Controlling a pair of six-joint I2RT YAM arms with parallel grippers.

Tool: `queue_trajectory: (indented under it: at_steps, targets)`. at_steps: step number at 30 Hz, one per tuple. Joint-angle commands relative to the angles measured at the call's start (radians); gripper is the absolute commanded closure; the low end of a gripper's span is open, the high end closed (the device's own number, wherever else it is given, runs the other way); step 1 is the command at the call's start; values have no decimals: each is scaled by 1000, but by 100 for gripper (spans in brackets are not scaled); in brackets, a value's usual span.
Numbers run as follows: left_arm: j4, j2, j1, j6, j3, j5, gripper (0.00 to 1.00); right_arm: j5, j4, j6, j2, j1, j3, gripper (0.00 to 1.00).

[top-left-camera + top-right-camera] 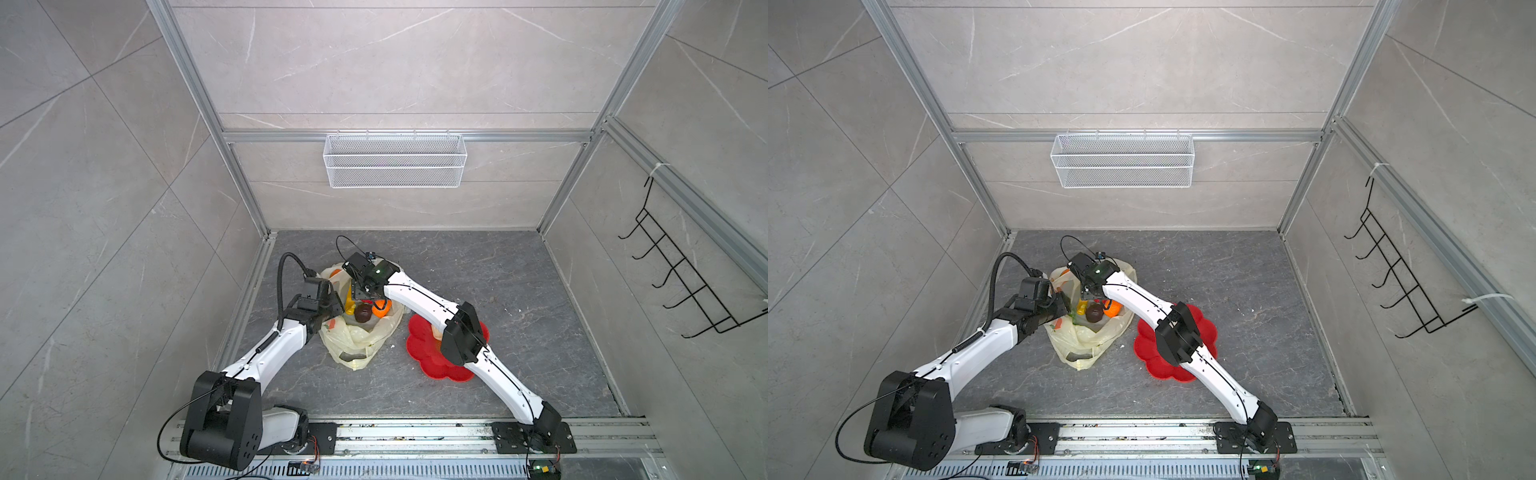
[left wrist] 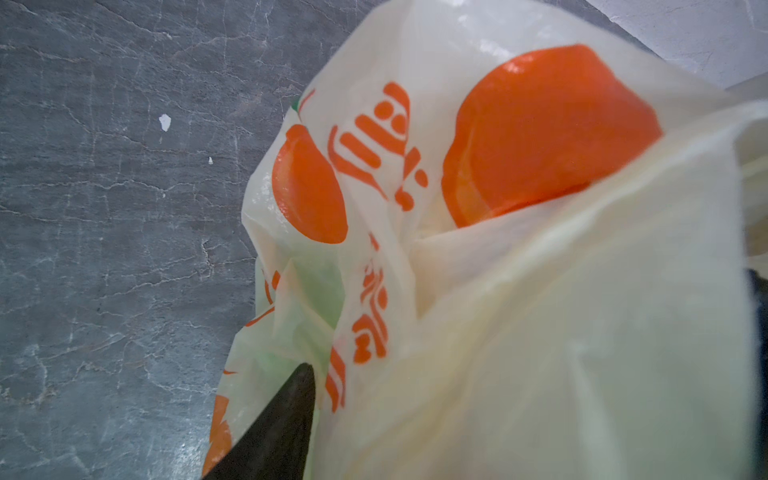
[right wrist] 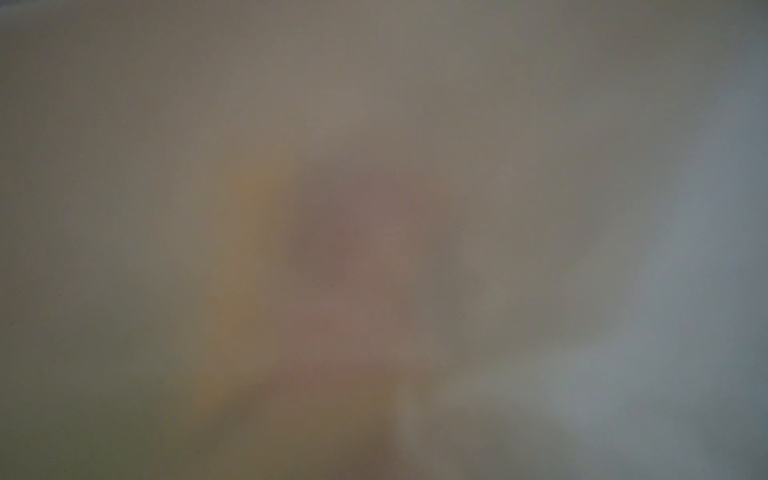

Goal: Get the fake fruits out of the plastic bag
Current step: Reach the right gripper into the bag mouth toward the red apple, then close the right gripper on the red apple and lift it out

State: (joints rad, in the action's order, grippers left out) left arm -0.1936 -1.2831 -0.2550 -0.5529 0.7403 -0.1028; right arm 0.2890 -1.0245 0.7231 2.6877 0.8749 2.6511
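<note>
The pale-yellow plastic bag (image 1: 357, 341) (image 1: 1084, 337) lies on the grey floor with its mouth open upward. Fake fruits show inside it: a dark brown one (image 1: 363, 313) (image 1: 1094, 312), an orange (image 1: 381, 308) (image 1: 1115, 308) and a yellow one (image 1: 350, 302). My left gripper (image 1: 337, 306) (image 1: 1065, 305) is at the bag's left rim. One dark finger (image 2: 278, 424) lies outside the printed film (image 2: 582, 332), and loose film fills the wide gap between the jaws. My right gripper (image 1: 362, 296) (image 1: 1091, 296) points down into the bag's mouth above the fruits. Film blurs its wrist view, so its jaws are hidden.
A red flower-shaped dish (image 1: 419, 353) (image 1: 1146, 351) lies right of the bag, partly under my right arm's elbow, with something pale (image 1: 437, 331) on it. A white mesh basket (image 1: 395, 160) hangs on the back wall. A black hook rack (image 1: 681, 274) hangs on the right wall.
</note>
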Motion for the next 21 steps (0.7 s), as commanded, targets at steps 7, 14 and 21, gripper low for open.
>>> queue_trajectory:
  at_steps: [7,14,21]
  targets:
    - [16,22,-3,12,-2,-17,44,7,-12,11,26,-6,33,28]
    - [17,16,-3,13,-1,-19,44,44,-39,-10,-17,6,35,33]
    - [17,4,-4,13,2,-17,44,58,-11,-76,-115,50,-3,32]
